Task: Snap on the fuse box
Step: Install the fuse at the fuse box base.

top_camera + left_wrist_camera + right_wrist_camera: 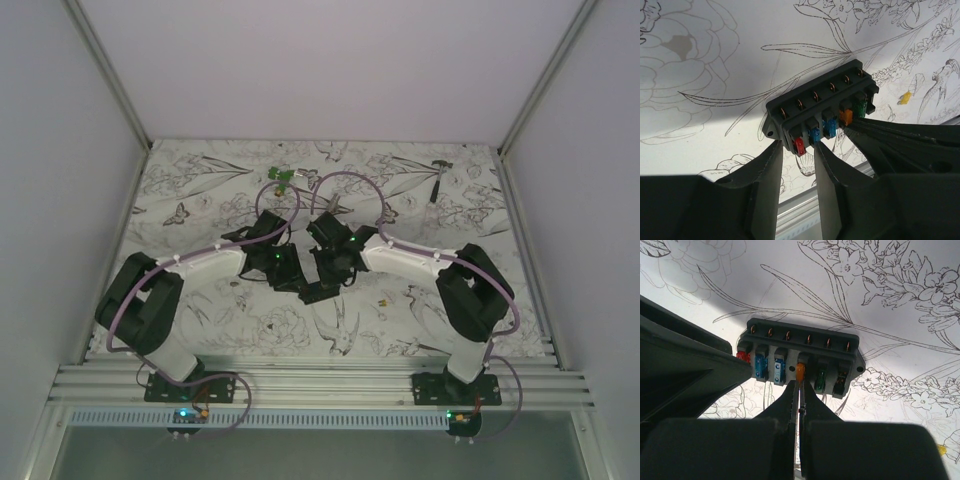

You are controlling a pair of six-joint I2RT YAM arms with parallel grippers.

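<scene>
Left wrist: the left gripper [797, 146], part spread, straddles the red-fuse end of the fuse box [815, 106] at its tips; whether it grips is unclear. Right wrist: the right gripper [799, 387], pressed together, touches the orange fuse [800, 371] just ahead. Overhead, the box hides between both grippers; it is probably light, rigid and slick, so hold the casing, not the fuses.

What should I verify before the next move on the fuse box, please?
1. Right pincer shut on the orange fuse: ok.
2. Left pincer closed on the red fuse: not ok, it stands open around it.
3. Fuse box visible in both wrist views: ok.
4. Sixth slot filled: cannot tell, it looks dark.
5. Yellow piece on the table lies apart from the box: ok.
</scene>
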